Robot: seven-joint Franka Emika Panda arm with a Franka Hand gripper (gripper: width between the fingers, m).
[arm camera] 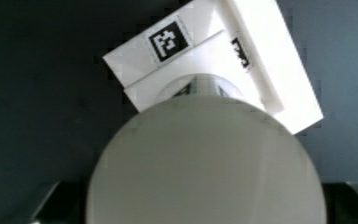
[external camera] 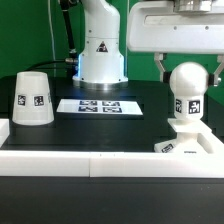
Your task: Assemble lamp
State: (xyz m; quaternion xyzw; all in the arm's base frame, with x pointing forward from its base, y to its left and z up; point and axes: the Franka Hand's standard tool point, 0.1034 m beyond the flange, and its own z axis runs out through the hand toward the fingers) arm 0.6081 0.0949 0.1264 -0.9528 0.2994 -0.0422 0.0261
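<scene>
The ball-shaped bulb (external camera: 187, 84) stands upright on its stem in the low white base block (external camera: 186, 140), at the exterior view's right. My gripper (external camera: 188, 73) hangs over it, closed on the ball, with one finger touching it on each side. In the wrist view the bulb (arm camera: 197, 160) fills the middle, and the tagged base (arm camera: 247, 60) shows beyond it. The dark fingers sit only at the picture's corners, against the ball. The cone-shaped shade (external camera: 33, 98) stands alone on the black table at the exterior view's left.
The marker board (external camera: 98, 105) lies flat mid-table in front of the white robot pedestal (external camera: 100, 50). A low white wall (external camera: 90, 165) runs across the table, and the base block rests against it.
</scene>
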